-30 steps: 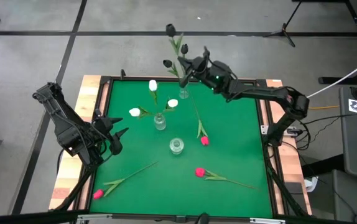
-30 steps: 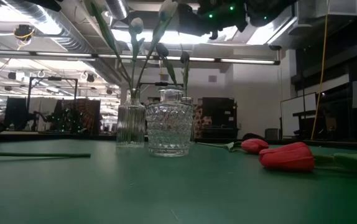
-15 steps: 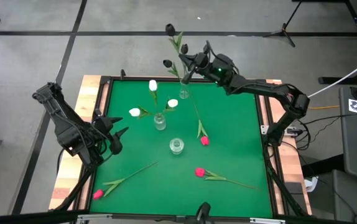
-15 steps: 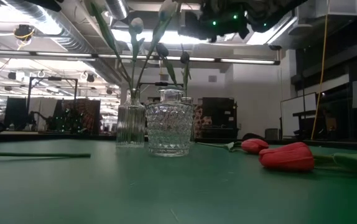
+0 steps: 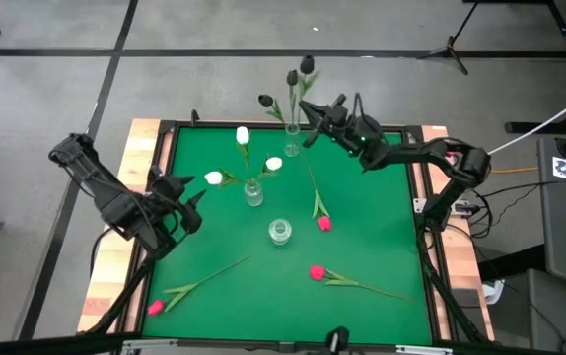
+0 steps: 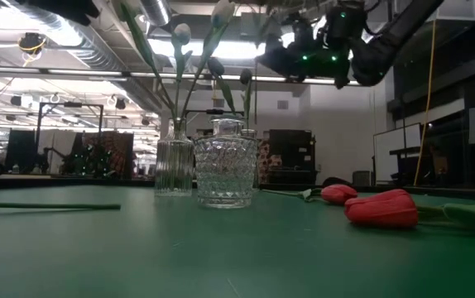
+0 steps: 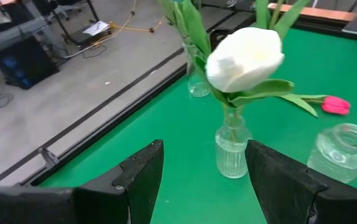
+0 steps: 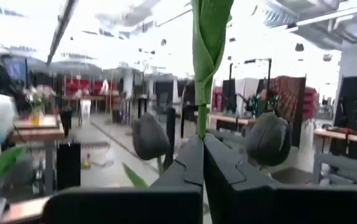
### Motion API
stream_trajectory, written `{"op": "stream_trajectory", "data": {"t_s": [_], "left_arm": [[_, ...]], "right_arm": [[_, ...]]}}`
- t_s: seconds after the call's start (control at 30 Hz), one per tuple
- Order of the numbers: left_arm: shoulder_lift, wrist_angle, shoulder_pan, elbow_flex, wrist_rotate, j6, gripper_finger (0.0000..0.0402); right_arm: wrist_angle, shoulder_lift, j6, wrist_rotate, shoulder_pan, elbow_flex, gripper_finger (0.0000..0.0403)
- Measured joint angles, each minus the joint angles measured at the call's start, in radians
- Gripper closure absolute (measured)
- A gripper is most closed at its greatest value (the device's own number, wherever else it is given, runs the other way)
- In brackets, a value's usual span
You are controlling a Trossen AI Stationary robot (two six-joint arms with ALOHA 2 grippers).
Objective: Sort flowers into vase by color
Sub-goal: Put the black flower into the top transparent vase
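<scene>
My right gripper (image 5: 311,126) hovers over the far edge, shut on a black tulip (image 5: 308,65) above the far glass vase (image 5: 291,150), which holds other black tulips (image 5: 265,101). The right wrist view shows two black heads (image 8: 150,135) beyond the fingers. A second vase (image 5: 253,193) carries white tulips (image 5: 243,135); one fills the left wrist view (image 7: 247,59). A squat glass vase (image 5: 280,231) stands empty. Pink-red tulips (image 5: 316,272) lie flat on the green mat. My left gripper (image 5: 192,202) waits open at the table's left, pointing at the white tulips' vase (image 7: 231,152). My right gripper pinches the black tulip's green stem (image 8: 201,121) between its two shut fingers (image 8: 185,165), well below the head. The fingers come from the table's right, lying across the stem. The tulip stands nearly upright; whether its lower end sits in the far vase's neck I cannot tell.
Three pink-red tulips lie on the mat: one by the mat's middle right (image 5: 323,223), one near the front (image 5: 316,272), one at the near left corner (image 5: 155,308). In the low view the two glass vases (image 6: 225,174) stand ahead, pink heads (image 6: 382,209) to the right.
My right gripper has moved toward the table's right and down, still shut on the stem. The black tulip, which leaned toward the left with its head far out, now stands more upright over the far vase. My left gripper has edged slightly toward the far side.
</scene>
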Motion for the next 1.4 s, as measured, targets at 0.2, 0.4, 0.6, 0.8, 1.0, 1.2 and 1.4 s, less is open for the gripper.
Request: {"op": "stream_trajectory", "data": {"t_s": [0.2,0.4,0.6,0.8,1.0,1.2,1.4], "left_arm": [[0.0,0.0,0.031,0.0,0.0,0.001,0.0178],[0.0,0.002,0.056,0.0,0.0,0.001,0.0178],[0.0,0.003,0.056,0.0,0.0,0.0,0.0178],[0.0,0.003,0.056,0.0,0.0,-0.001,0.0178],[0.0,0.003,0.056,0.0,0.0,0.022,0.0178],[0.0,0.003,0.056,0.0,0.0,0.023,0.0178],[0.0,0.002,0.056,0.0,0.0,0.023,0.0178]], "right_arm": [[0.12,0.004,0.025,-0.029,-0.017,-0.028,0.0403],[0.101,0.024,0.031,-0.039,-0.015,-0.028,0.0403],[0.17,0.089,0.071,-0.043,-0.015,-0.027,0.0403],[0.168,0.125,0.071,-0.01,-0.016,-0.024,0.0403],[0.138,0.144,0.074,-0.01,-0.036,-0.024,0.0403],[0.051,0.144,0.078,0.028,-0.036,-0.023,0.0387],[0.016,0.144,0.075,0.022,-0.035,-0.023,0.034]]}}
